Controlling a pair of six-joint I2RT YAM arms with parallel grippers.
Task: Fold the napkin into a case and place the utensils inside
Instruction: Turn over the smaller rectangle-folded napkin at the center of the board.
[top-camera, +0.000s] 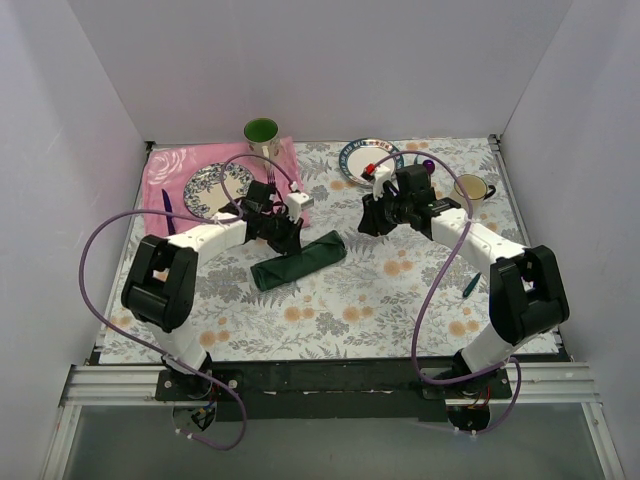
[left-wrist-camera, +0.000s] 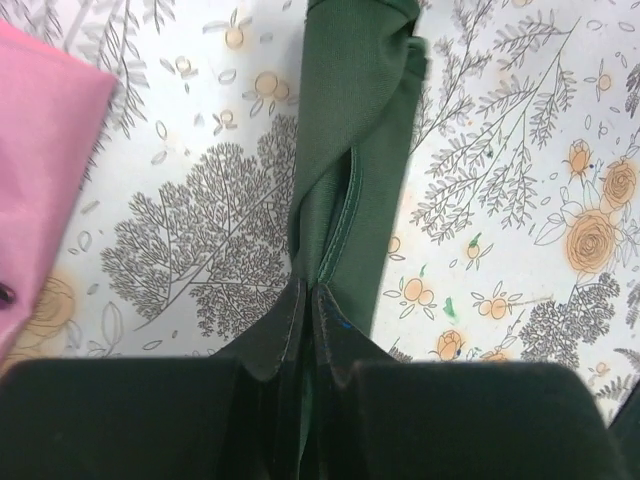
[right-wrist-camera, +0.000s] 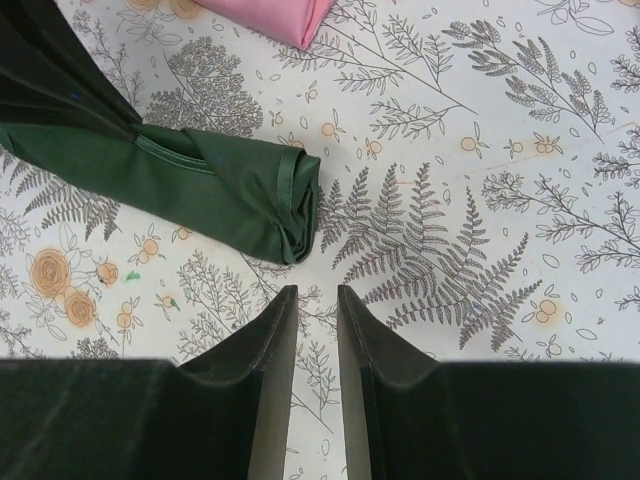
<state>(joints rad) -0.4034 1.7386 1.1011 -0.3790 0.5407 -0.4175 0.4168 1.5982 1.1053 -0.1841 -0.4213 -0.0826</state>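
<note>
Nearest to me, well to the right of the napkin (top-camera: 298, 260) and close beside the right arm, lay a slim green-handled piece (top-camera: 471, 285), too small in the overhead view for me to make out its head. The napkin itself lay on the flowered table (top-camera: 340, 310) as a long rolled bundle, slanting from near-left to far-right. How its inner layers were folded I could not tell, since only the outer wrap and one stitched hem showed. The left gripper (left-wrist-camera: 308, 300) sat at the napkin's middle, and its own dark body cut off the bottom of its wrist view. Its fingers were pressed together on a pinch of the green cloth. The right gripper (right-wrist-camera: 317, 295) hung just past the napkin's right end, apart from it. Its fingers (right-wrist-camera: 275, 340) stood a narrow gap apart with only bare tablecloth showing between them, holding and touching nothing. Beyond the napkin to the left lay the pink cloth (top-camera: 170, 165) with a patterned plate (top-camera: 200, 180) on it and a purple knife (top-camera: 167, 210) at its left edge. Farther back stood a green cup (top-camera: 261, 133). Beyond the napkin to the right, a second plate (top-camera: 352, 160) was partly hidden behind the right arm, so I could not identify what lay on it. A mug (top-camera: 470, 187) stood farther right.
</note>
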